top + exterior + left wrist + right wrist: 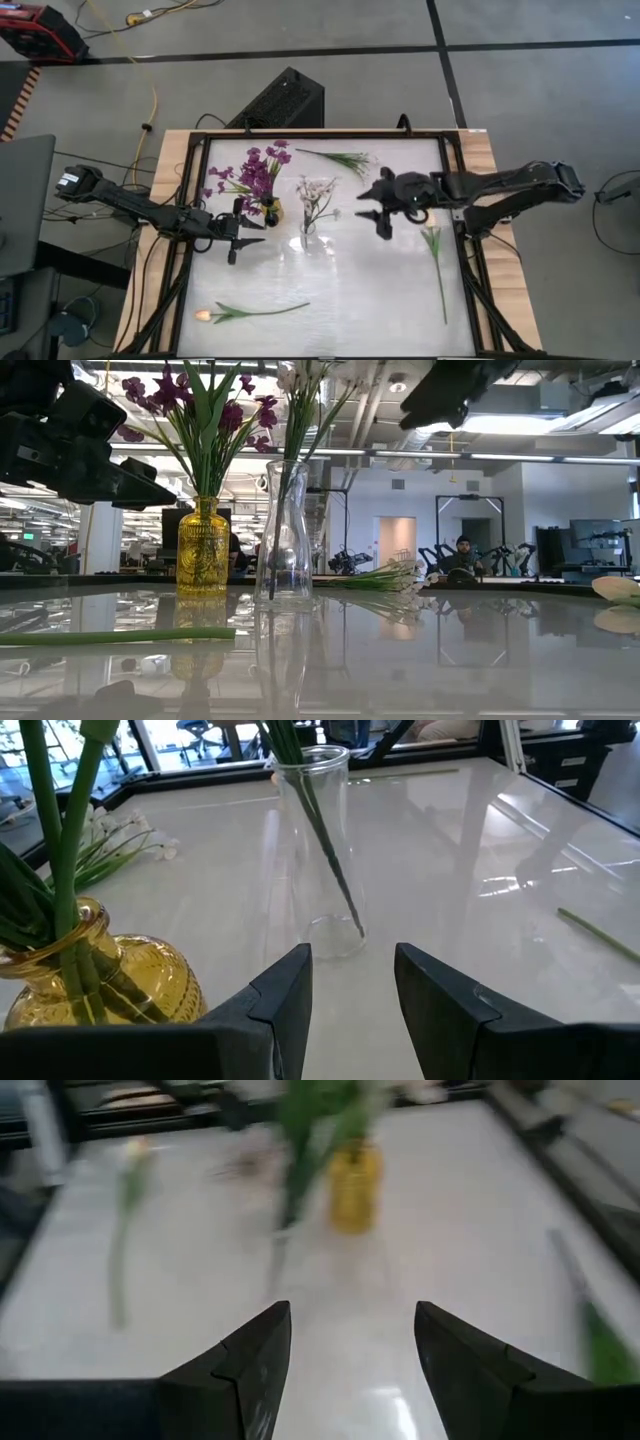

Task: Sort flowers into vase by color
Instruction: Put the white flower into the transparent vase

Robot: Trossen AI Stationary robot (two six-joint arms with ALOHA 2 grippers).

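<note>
High view shows me the right gripper (381,214) hovering just beside the clear vase (309,238), jaws wide and empty, and the left gripper (247,232) near the yellow vase (271,211), jaws parted and empty. Loose flowers lie on the surface: a white sprig (345,159), an orange tulip (245,312), another stem (437,265). I worry a careless swing topples the tall clear vase.

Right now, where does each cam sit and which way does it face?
High: overhead, straight down on the table; both arms show.
Low: table height, level across to the room; arm parts hang at top.
Left wrist: behind open left gripper, facing the clear vase.
Right wrist: behind open right gripper, facing the yellow vase.
Shared: every view shows the yellow vase.
</note>
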